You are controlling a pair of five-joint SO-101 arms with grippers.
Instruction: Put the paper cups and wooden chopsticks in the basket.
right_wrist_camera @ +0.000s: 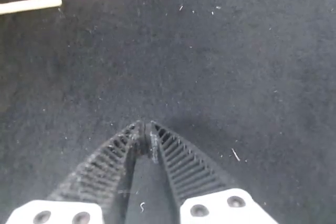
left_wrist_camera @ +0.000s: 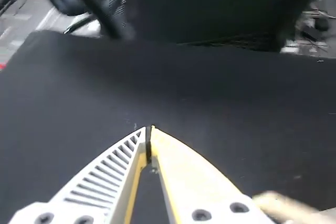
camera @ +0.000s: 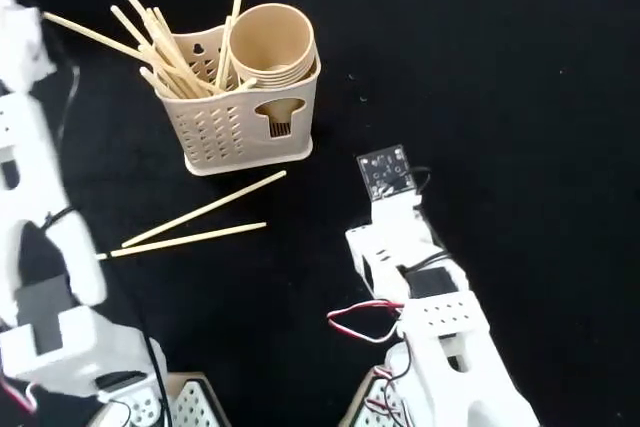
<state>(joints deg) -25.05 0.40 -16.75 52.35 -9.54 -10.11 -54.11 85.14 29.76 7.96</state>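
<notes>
— Where are the loose chopsticks (camera: pixel 190 238) lying?
— Two on the surface (camera: pixel 500 97) near the basket (camera: pixel 235 132); cups (camera: pixel 272 42) are sitting inside. My right fingers (right_wrist_camera: pixel 181 163) and left fingers (left_wrist_camera: pixel 176 163) are both pressing shut, empty. I'm thinking: open first, then pinch one stick across its middle.

Nothing legible: no text, label, number or sign to read on the basket (camera: pixel 230 132), the paper cups (camera: pixel 275 39) or the wooden chopsticks (camera: pixel 190 238).
</notes>
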